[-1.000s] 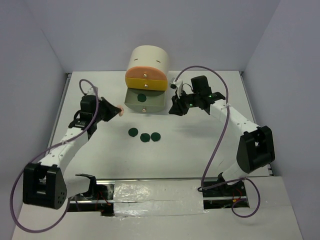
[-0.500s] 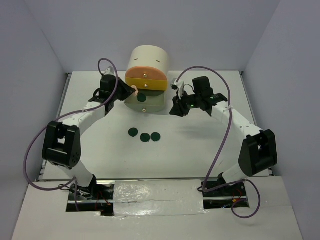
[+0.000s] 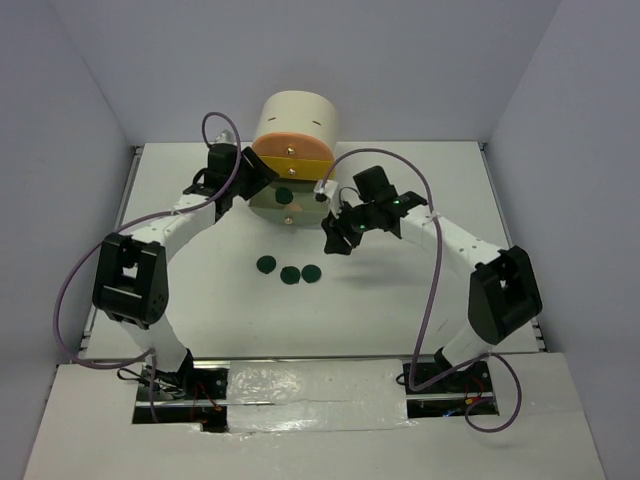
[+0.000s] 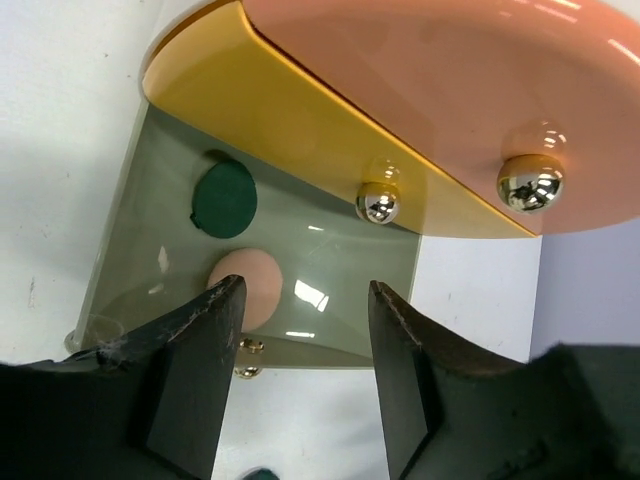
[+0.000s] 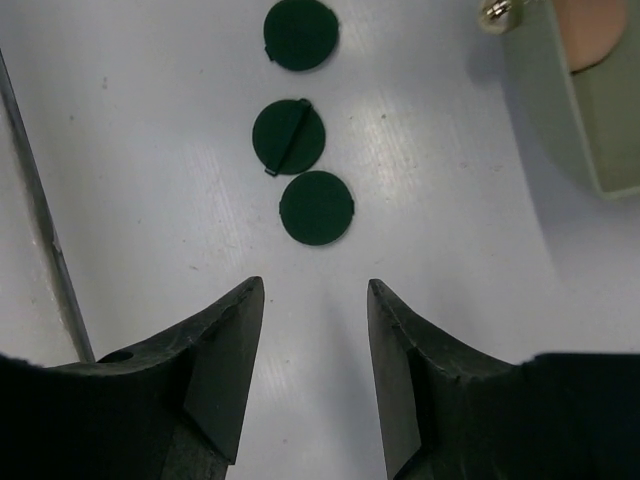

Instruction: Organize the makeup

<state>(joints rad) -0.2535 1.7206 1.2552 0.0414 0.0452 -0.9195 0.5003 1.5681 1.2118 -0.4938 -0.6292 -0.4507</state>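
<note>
While left gripper (image 4: 305, 300) hovers open, peach puff (image 4: 252, 288) in drawer (image 4: 345, 255) just beneath

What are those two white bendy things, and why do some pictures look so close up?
They are two robot arms, bolted at the near edge of a white table. One picture comes from a camera up above, looking down on both arms. The other two come from small cameras on the wrists, so everything there looks close up. The left hand is open over the open grey-green drawer of a cream round cabinet. In that drawer lie a peach puff and one dark green disc. The right hand is open too, above three more green discs that lie on the table. Neither hand holds anything.
</note>
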